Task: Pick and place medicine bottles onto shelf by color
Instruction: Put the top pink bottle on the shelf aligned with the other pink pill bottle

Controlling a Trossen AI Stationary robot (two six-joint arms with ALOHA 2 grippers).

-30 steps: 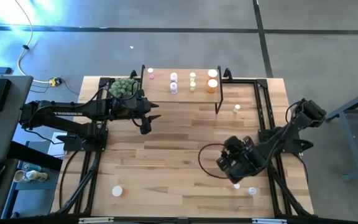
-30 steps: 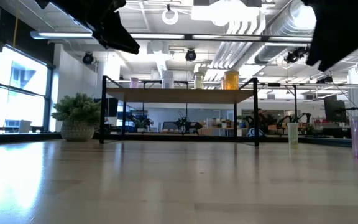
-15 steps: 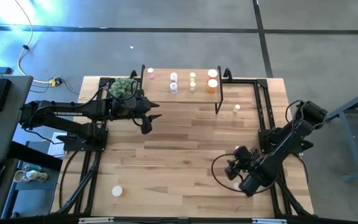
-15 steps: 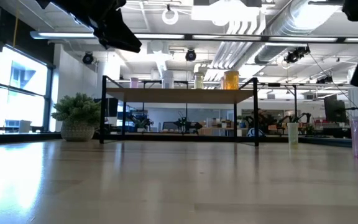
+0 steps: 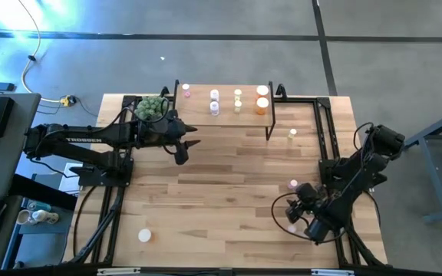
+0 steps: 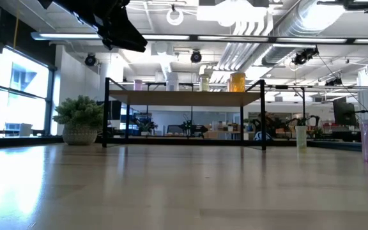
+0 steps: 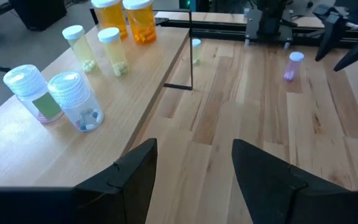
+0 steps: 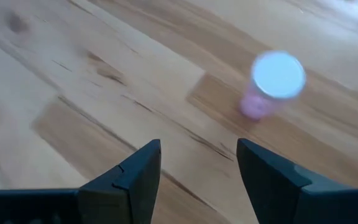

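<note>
The shelf (image 5: 225,115) stands at the table's far edge. Pink, whitish, yellow-green and orange medicine bottles (image 7: 112,51) stand upright in a row on its top. On the table, pink bottles (image 5: 293,185) and one yellow-green bottle (image 5: 292,133) stand upright at the right. My right gripper (image 5: 288,217) hangs open near the right front corner, fingers slanting down. In its wrist view a pink bottle (image 8: 277,79) stands a little ahead of them. My left gripper (image 5: 190,142) waits open in the air, near the shelf's left end.
A potted plant (image 5: 152,107) sits at the shelf's left end. A white-capped bottle (image 5: 144,236) stands near the front left corner. Black frame rails (image 5: 324,130) run along the table's right side. Open tabletop (image 5: 221,184) lies between the arms.
My right gripper has swung toward the table's right and near edges, has sunk lower, and its wrist has rolled. In the low view it has slid out past the right border. Its fingers have stayed open. No bottle has moved.
</note>
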